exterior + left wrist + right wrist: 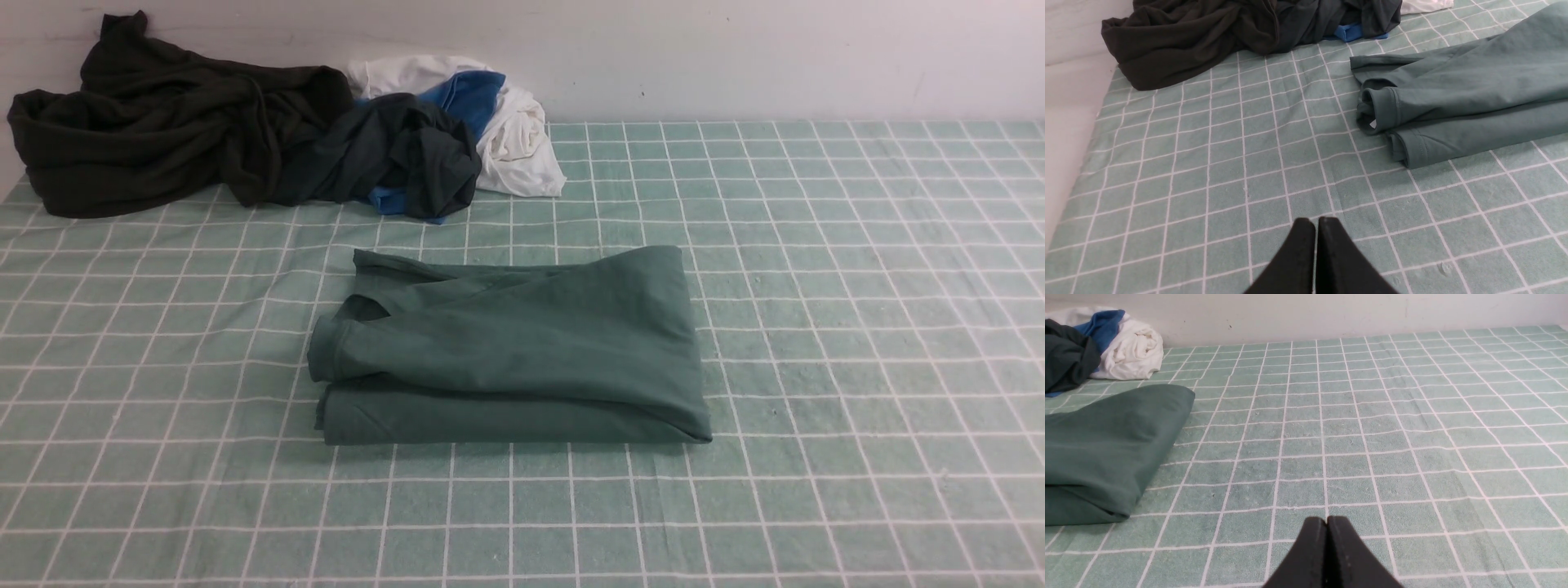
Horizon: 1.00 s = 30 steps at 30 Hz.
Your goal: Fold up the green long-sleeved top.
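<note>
The green long-sleeved top (522, 351) lies folded into a compact rectangle on the checked green tablecloth (857, 327), its layers stacked and a rolled cuff (1378, 110) showing at its left end. Behind the top, against the wall, sits a heap of clothes: a very dark olive-brown garment (155, 122) farthest to the left, a blackish-green garment (392, 155) beside it, and a white and blue bundle (506, 122) nearest the top's far edge. The left gripper (1316, 222) hangs over bare cloth to the top's left, jaws pressed together on nothing. The right gripper (1327, 520) hangs to the top's right, likewise pressed together and empty.
</note>
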Tool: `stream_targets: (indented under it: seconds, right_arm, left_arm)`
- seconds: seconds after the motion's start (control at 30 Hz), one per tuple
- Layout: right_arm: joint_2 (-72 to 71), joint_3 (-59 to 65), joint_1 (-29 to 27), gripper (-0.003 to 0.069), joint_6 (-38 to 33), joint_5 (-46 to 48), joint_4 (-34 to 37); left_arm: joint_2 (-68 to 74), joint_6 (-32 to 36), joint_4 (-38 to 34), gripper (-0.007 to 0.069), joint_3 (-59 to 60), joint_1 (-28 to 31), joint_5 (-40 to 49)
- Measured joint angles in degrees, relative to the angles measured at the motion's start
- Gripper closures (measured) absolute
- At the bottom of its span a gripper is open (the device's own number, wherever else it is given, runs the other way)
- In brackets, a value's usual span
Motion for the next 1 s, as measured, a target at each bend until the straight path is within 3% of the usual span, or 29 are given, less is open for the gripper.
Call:
stream_targets:
  seconds: [0.13, 0.23, 0.3, 0.4, 0.67, 1.0]
  right_arm:
    - [0.0, 0.0, 0.0, 0.0673, 0.0, 0.0, 0.0]
    - [0.0, 0.0, 0.0, 0.0673, 0.0, 0.0, 0.0]
    - [0.0, -0.1, 0.0, 0.0673, 0.0, 0.1, 0.0]
    - [0.0, -0.1, 0.0, 0.0673, 0.0, 0.1, 0.0]
    - [0.0, -0.1, 0.0, 0.0673, 0.0, 0.1, 0.0]
    - [0.0, -0.1, 0.0, 0.0673, 0.0, 0.2, 0.0]
  left_arm:
    - [0.0, 0.0, -1.9, 0.0627, 1.3, 0.0, -2.4]
    - [0.0, 1.2, -6.0, 0.0627, 5.2, 1.4, -10.4]
    - [-0.3, 4.0, -9.9, 0.0627, 10.2, 4.7, -18.9]
    - [-2.9, 6.2, -11.5, 0.0627, 16.9, 9.0, -24.7]
    - [-7.3, 6.7, -11.9, 0.0627, 29.1, 14.0, -26.9]
    - [-7.4, 3.6, -11.9, 0.0627, 29.4, 14.2, -28.4]
